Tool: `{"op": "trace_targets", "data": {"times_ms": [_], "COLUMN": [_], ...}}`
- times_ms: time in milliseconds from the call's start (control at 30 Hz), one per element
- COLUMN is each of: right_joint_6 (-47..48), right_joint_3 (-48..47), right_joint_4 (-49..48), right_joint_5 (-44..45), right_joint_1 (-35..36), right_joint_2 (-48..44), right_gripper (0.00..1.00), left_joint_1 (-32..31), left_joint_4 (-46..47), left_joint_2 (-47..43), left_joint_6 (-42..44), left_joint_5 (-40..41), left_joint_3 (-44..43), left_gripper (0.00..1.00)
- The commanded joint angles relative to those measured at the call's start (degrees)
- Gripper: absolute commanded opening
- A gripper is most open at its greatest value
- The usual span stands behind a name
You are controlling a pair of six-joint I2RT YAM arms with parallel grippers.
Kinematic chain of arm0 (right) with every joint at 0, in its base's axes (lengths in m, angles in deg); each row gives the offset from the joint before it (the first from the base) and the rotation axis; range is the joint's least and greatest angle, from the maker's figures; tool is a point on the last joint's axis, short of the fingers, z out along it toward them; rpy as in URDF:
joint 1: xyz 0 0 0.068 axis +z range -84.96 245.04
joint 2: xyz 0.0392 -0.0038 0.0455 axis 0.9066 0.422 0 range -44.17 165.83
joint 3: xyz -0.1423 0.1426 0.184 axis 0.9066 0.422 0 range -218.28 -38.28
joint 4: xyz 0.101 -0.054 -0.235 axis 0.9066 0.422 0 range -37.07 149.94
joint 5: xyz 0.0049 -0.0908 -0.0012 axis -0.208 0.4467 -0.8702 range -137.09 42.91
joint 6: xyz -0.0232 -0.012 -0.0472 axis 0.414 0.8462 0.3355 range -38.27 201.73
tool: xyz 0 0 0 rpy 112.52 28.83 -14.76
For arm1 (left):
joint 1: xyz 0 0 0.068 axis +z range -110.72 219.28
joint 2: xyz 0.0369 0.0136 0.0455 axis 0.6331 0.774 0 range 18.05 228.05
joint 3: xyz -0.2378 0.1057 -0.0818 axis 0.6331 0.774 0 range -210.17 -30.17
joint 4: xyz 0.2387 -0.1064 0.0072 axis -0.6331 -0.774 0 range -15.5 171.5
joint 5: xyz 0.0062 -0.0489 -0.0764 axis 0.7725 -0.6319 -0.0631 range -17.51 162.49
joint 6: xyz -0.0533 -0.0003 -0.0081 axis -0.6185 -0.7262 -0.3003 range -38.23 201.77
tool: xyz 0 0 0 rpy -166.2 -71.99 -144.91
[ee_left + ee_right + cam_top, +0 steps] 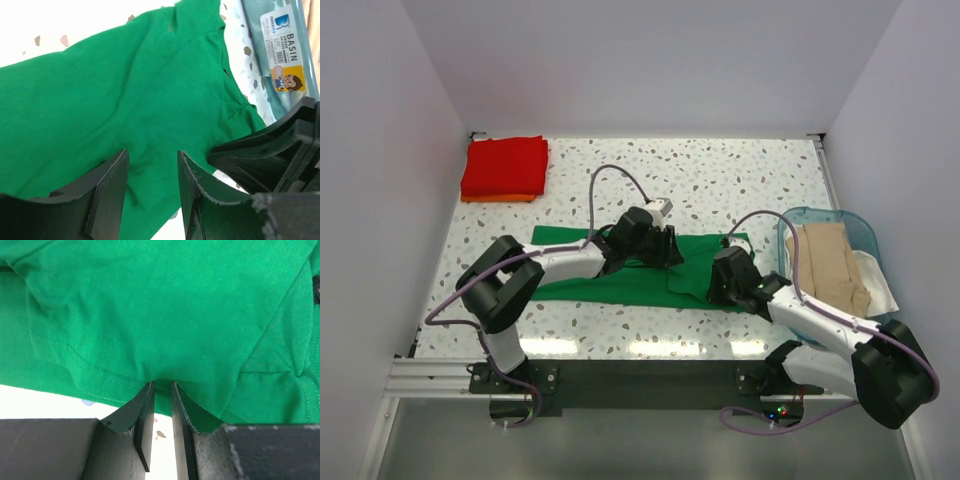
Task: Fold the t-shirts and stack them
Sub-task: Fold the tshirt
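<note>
- Already folded and stacked at ten o'clock: red t-shirt (505, 165) over orange t-shirt (498, 198).
- Left gripper (151, 157) over mid-cloth, jaws apart, gripping nothing.
- Mid-table, green t-shirt (620, 285) part-folded, long axis nine to three o'clock.
- Right gripper (162, 385) just over its near hem.
- Unfolded at three o'clock: beige t-shirt (830, 265), white t-shirt (875, 280), in basket (850, 222).

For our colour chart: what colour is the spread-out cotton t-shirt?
The cotton t-shirt is bright green, clearest in the right wrist view.
</note>
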Motion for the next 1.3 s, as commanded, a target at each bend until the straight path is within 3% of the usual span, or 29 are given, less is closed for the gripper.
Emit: {"op": "trace_targets", "data": {"times_ms": [0,133,433,633,767,900,1067,1267], "right_joint_6": [-1.3,-2.8,-4.8,-3.8,-3.5,-4.0,-4.5,-4.3], "right_joint_3": [0.8,0.0,-4.9,-8.2,-8.7,-8.9,-9.3,-10.2], "right_joint_4": [-2.2,-0.1,6.6,6.9,5.1,2.6,0.7,-1.4], "right_joint_5": [0.2,1.7,9.3,9.8,6.5,4.9,3.8,2.7], "right_joint_1": [0.4,0.3,0.2,-2.7,-6.5,-7.2,-7.5,-8.6], "right_joint_2": [-1.3,-2.3,-7.3,-4.9,-1.7,1.5,6.1,11.5], "right_gripper": [0.23,0.25,0.35,0.40,0.41,0.42,0.42,0.42], "left_joint_1": [-1.2,-2.8,-4.6,-4.6,-4.5,-3.5,-0.8,3.6], "left_joint_4": [0.9,-0.4,-4.2,-4.8,-8.2,-9.5,-14.0,-17.5], "left_joint_2": [1.1,3.2,8.6,8.1,3.7,-4.2,-14.6,-21.4], "left_joint_6": [1.9,3.1,4.5,4.9,7.2,6.6,0.9,-3.3], "left_joint_5": [-0.5,-1.1,0.1,0.3,3.5,9.6,18.3,24.3], "left_joint_3": [-3.3,-5.7,-5.8,-6.8,-9.1,-6.3,4.4,15.5], "left_gripper": [0.48,0.45,0.21,0.25,0.42,0.50,0.47,0.31]}}
